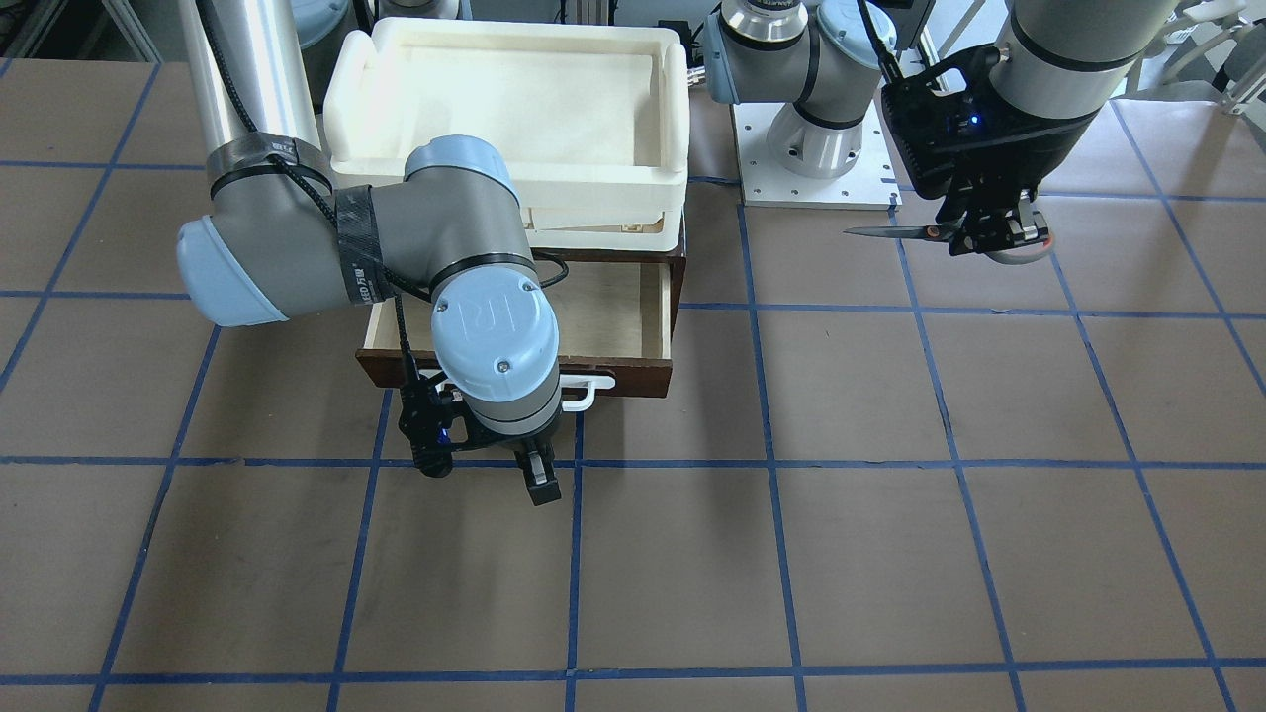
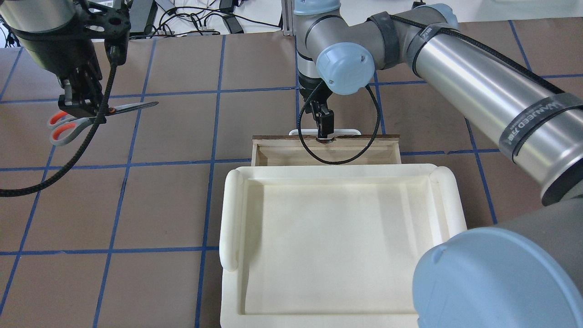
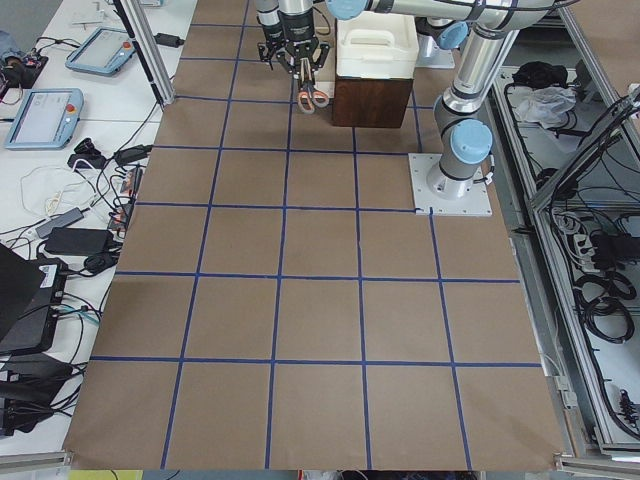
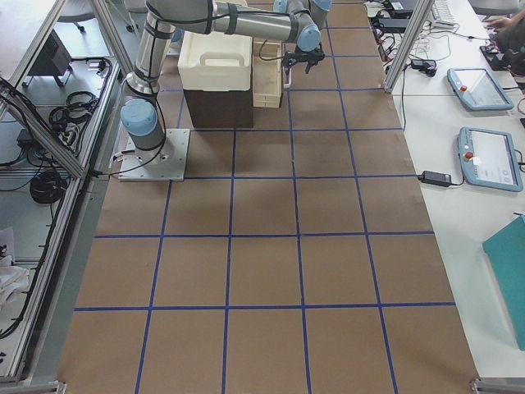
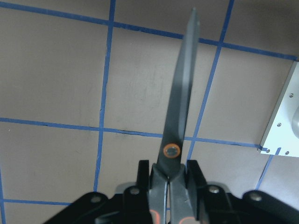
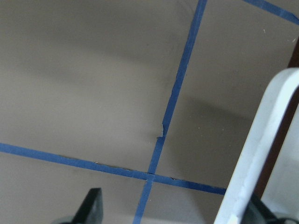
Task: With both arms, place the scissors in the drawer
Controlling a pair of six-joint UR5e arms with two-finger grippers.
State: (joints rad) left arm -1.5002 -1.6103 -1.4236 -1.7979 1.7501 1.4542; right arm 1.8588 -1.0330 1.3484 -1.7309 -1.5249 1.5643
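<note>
My left gripper [image 2: 84, 109] is shut on the scissors [image 2: 130, 107] near their pivot and holds them level above the table, far to the left of the drawer. The grey, orange-lined handles [image 2: 61, 127] stick out behind and the dark blades [image 1: 890, 232] point towards the drawer side. In the left wrist view the blades [image 5: 182, 93] run straight out from between the fingers [image 5: 142, 172]. The drawer [image 1: 613, 316] is pulled out, its pale inside bare. My right gripper [image 2: 324, 130] is open at the white bar handle [image 2: 348, 132]; the handle [image 6: 252, 149] lies next to one finger.
A white foam tray [image 2: 227, 214] sits on top of the brown cabinet, behind the drawer. The left arm's base plate [image 1: 821, 188] stands between drawer and scissors. The brown table has blue tape lines. Tablets and cables [image 3: 60, 110] lie beyond its far edge.
</note>
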